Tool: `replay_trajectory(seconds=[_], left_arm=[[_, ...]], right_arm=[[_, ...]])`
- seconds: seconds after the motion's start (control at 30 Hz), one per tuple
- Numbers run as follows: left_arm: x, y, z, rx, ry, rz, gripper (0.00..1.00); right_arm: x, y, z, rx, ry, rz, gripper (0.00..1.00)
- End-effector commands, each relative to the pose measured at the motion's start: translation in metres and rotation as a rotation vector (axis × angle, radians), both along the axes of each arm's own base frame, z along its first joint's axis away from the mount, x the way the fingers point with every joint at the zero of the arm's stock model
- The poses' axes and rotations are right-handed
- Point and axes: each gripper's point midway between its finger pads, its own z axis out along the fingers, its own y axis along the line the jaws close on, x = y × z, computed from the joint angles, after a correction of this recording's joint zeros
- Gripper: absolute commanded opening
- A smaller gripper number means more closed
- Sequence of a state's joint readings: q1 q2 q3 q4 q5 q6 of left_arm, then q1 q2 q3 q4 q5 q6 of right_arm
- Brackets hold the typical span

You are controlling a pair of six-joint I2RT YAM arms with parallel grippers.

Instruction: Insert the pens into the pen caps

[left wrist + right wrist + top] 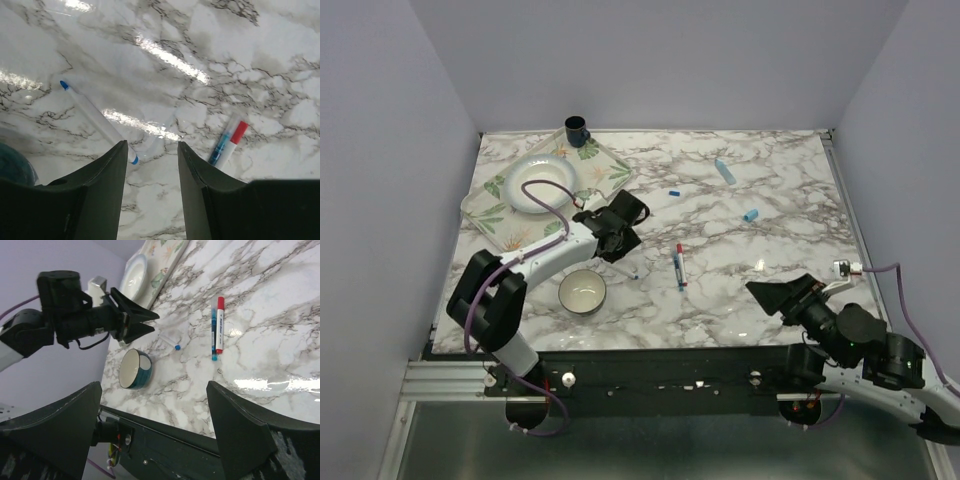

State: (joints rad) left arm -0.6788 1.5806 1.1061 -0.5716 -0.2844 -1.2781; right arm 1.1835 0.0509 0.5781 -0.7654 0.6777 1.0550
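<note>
The left gripper (151,146) fills the foot of its own wrist view. Its two dark plastic fingers (100,195) stand apart with nothing between them, low over the glossy white-and-grey marbled table top (210,65). Just beyond the left-hand fingertip lies the slim white-barrelled pen with blue ends (95,119), flat on the marble, slanted across the gripper's line and ungripped. Well apart to the right, the white pen with a red end (235,137) lies alongside a thin blue piece (219,149). The tiny dark blue cap (673,190) sits farther up the table, past the left arm.

The step looks like picking up the blue-ended pen. To do it well, shift the jaws sideways until they straddle the barrel and turn the wrist so the pads close square across it. Grip toward the rear so the writing end juts free for the cap; which end writes I cannot tell. The right gripper (154,384) hangs near the table's front edge, jaws spread wide and empty, well placed to fetch the cap
</note>
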Motion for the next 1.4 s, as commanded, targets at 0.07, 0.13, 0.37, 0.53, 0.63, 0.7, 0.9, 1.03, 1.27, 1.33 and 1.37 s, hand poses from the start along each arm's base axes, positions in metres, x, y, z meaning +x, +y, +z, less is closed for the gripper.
replay_trajectory(seconds=[0.07, 0.13, 0.37, 0.53, 0.63, 0.7, 0.9, 1.03, 1.27, 1.33, 1.37], left_arm=[[-0.004, 0.024, -0.024, 0.136, 0.098, 0.166, 0.52], [-0.005, 0.026, -0.029, 0.176, 0.14, 0.175, 0.52], [-0.015, 0.025, -0.05, 0.243, 0.267, 0.174, 0.51], [-0.022, 0.022, -0.067, 0.243, 0.316, 0.168, 0.49], [-0.024, 0.021, -0.075, 0.239, 0.334, 0.161, 0.47], [-0.026, 0.019, -0.081, 0.234, 0.344, 0.152, 0.45], [-0.034, 0.008, -0.101, 0.164, 0.366, 0.1, 0.17], [-0.036, -0.002, -0.102, 0.1, 0.337, 0.015, 0.0], [-0.023, -0.042, -0.044, -0.154, 0.086, -0.21, 0.0], [-0.022, -0.062, -0.01, -0.271, -0.011, -0.307, 0.0], [-0.024, -0.068, 0.001, -0.305, -0.045, -0.356, 0.0]], right_arm=[[0.0, -0.002, -0.006, 0.015, 0.005, -0.008, 0.89], [0.0, 0.002, -0.008, -0.01, 0.015, -0.001, 0.89], [0.003, 0.013, -0.008, -0.079, 0.03, 0.019, 0.9], [0.003, 0.022, -0.008, -0.102, 0.034, 0.038, 0.9], [0.004, 0.024, -0.01, -0.105, 0.036, 0.039, 0.9], [0.004, 0.025, -0.01, -0.099, 0.034, 0.04, 0.9], [0.003, 0.03, -0.011, -0.096, 0.035, 0.055, 0.9], [0.001, 0.039, -0.013, -0.119, 0.043, 0.091, 0.9], [-0.002, 0.083, -0.017, -0.136, 0.042, 0.221, 0.9], [-0.006, 0.101, -0.022, -0.202, 0.015, 0.309, 0.9], [-0.005, 0.109, -0.017, -0.203, -0.013, 0.334, 0.9]])
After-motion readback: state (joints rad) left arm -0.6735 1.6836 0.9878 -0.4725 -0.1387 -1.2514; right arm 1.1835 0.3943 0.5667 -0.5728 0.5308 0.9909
